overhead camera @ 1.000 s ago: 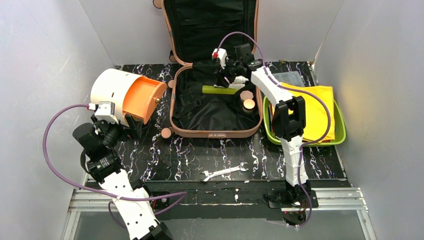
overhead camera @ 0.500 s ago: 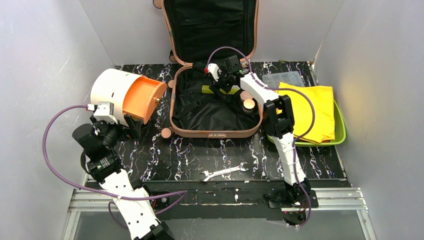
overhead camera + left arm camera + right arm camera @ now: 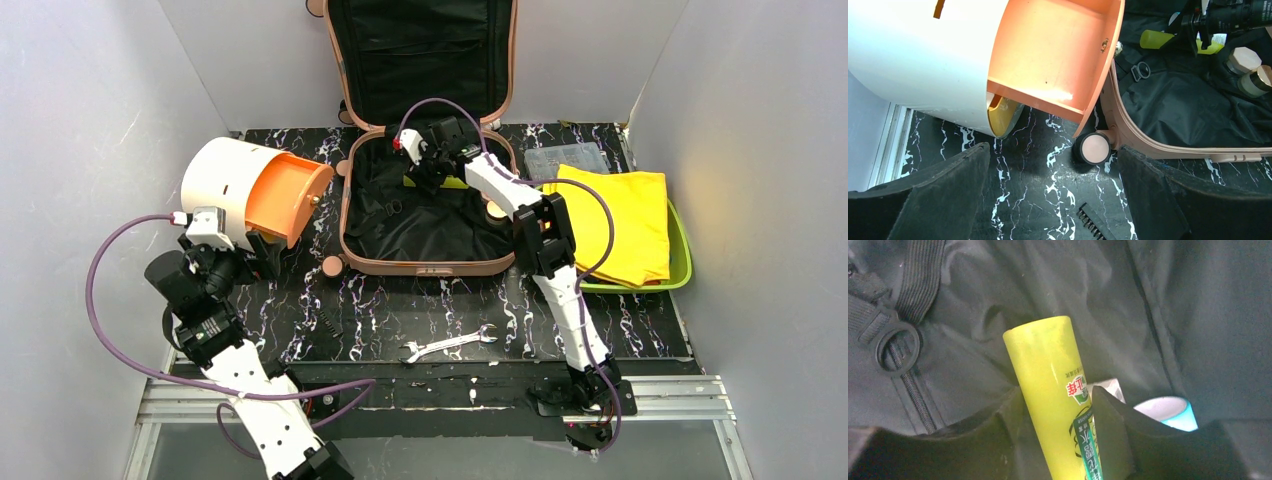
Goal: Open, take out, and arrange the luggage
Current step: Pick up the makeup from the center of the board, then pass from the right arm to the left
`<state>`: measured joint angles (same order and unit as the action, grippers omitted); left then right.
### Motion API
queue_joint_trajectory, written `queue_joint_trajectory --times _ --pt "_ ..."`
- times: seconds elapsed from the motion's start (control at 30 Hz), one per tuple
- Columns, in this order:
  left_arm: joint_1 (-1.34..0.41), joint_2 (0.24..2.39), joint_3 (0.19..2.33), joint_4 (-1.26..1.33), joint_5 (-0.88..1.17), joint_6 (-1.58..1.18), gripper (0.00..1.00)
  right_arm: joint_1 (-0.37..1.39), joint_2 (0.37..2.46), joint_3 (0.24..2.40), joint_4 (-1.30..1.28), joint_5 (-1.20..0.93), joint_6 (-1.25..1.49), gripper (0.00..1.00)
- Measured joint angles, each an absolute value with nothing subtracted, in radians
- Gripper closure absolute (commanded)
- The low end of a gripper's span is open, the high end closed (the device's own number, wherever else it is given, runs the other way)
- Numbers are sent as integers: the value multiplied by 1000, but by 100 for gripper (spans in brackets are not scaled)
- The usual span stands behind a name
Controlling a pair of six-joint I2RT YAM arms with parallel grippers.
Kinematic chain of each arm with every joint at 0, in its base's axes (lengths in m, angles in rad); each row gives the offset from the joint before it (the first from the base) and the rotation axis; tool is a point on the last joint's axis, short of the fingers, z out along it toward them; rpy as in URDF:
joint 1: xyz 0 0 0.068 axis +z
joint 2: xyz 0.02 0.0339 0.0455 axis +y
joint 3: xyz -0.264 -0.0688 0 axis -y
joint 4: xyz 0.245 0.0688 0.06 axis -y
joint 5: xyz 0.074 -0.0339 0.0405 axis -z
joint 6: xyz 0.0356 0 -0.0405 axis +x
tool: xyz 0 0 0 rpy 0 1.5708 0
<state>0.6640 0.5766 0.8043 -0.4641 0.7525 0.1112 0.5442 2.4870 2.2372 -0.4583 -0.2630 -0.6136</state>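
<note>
Right claw (image 3: 1055,410) is down inside the luggage (image 3: 430,266). The pink case lies open on the table all around the claw, with the base shell flat beneath it and the lid standing up against the wall just behind it. The fingers are squeezed in on a yellow-green tube (image 3: 1048,365), one pad against each side, so the gap is only as wide as the tube. The tube's flat end sticks out ahead of the fingertips over the black lining. A strap ring (image 3: 897,342) lies ahead and to the left of the claw. Tucked just beside the right finger there's something white and teal (image 3: 1168,410), and honestly I can't make out what it is. Two small jars (image 3: 1243,60) sit in the case to this claw's right, a bit back toward the arm's base. The green tray (image 3: 680,262) with a yellow cloth (image 3: 625,220) is well off to the right.

Left claw (image 3: 1053,185) is spread wide with nothing in it, hanging over the marbled table (image 3: 1038,200). The cream-and-orange drum box (image 3: 923,60) is just ahead and to its left. One of the case's wheels (image 3: 1093,148) is straight ahead, near the right finger's side. A wrench (image 3: 447,344) lies well off to this claw's right.
</note>
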Motion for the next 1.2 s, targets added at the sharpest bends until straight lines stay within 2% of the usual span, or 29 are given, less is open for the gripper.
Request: queue_joint_trajectory --times 0.1,0.17,0.43,0.63,0.7,0.77,0.9,1.0,1.07,1.2 --pt "670 576 799 -463 752 111 2 548 2511 2256 -434 -256 -625 68" --pt "673 575 797 -461 752 109 2 548 2511 2256 -433 -266 -630 73" --pt "684 634 852 -471 705 91 2 546 2422 2193 -447 -355 -567 74" --pt "685 847 1105 -505 646 88 2 552 2168 2164 -417 -466 -348 73" --pt "685 943 1223 -522 663 104 2 551 2040 2164 -328 -532 -221 73" --pt "686 991 1293 -540 757 121 2 551 1996 2177 -216 -611 -16 74" --pt "637 1010 1307 -549 1119 117 2 550 2048 2177 144 -758 561 75" --pt "375 1023 1306 -551 1213 119 2 550 2060 2029 540 -823 1008 75" --pt "246 1050 1308 -549 1227 119 2 550 2054 1886 702 -828 1180 75" --pt "116 1112 1308 -505 1207 83 2 551 2048 1792 807 -812 1298 75"
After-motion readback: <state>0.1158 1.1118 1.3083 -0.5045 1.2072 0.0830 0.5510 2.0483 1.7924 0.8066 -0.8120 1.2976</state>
